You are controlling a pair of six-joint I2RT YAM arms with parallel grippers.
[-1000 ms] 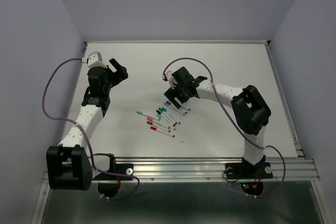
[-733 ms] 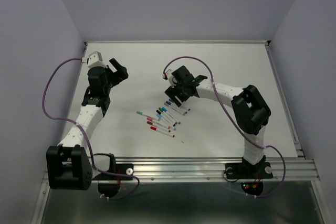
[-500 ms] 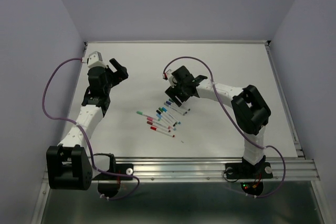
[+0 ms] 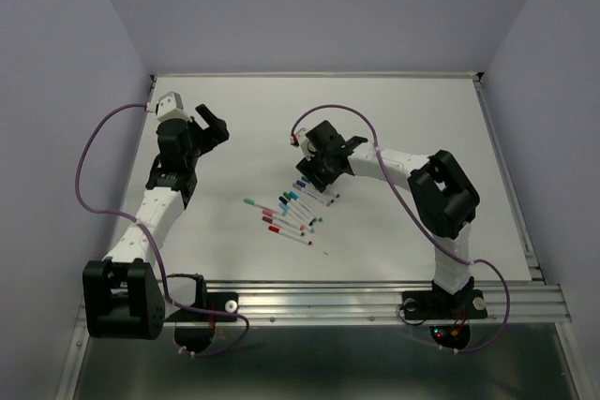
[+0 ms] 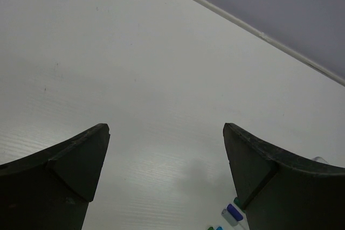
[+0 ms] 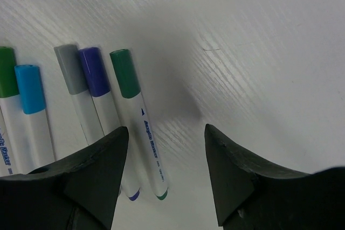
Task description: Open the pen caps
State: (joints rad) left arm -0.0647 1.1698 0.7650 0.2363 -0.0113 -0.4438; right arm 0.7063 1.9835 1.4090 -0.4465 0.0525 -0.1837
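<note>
No cap looks pulled yet: the pens (image 4: 295,208) lie side by side on the table (image 4: 422,110) with pen caps (image 6: 124,72) on, the right gripper (image 6: 164,133) spread empty above them, the left gripper (image 5: 166,133) spread empty well apart

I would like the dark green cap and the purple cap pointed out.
dark green cap (image 6: 125,74), right wrist view, middle of the cap
purple cap (image 6: 95,71), right wrist view, middle of the cap

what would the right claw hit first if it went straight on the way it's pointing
Probably the table: the right claw is open and points at bare surface beside the green-capped pen. That pen lies just inside the gap, so one finger might clip it first; depth is unclear.
</note>
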